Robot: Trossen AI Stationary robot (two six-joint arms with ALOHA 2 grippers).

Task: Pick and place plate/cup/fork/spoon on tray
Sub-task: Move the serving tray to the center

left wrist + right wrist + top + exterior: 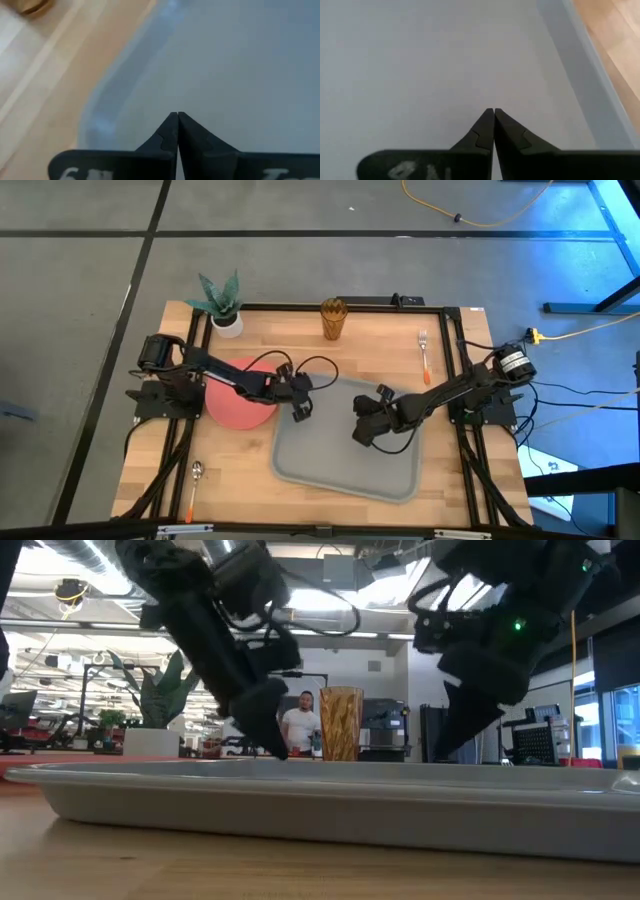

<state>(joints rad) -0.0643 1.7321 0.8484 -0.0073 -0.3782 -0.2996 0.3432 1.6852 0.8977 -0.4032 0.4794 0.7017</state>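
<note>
Low view shows a person (298,725) standing in the office beyond the wooden table (260,470) (ceiling lights on). Left gripper (299,412) and right gripper (362,435), 2 pinched-closed claws holding nothing, hang over the grey tray (345,465).

The left end effector (177,116) has its two dark fingers pressed together, tips above the grey tray (240,60). The tray's rounded rim and wooden surface (45,85) lie toward ten o'clock.

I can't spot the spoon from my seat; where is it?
High view: the spoon lies on the table's near-left corner, left of the tray and below the plate.
</note>
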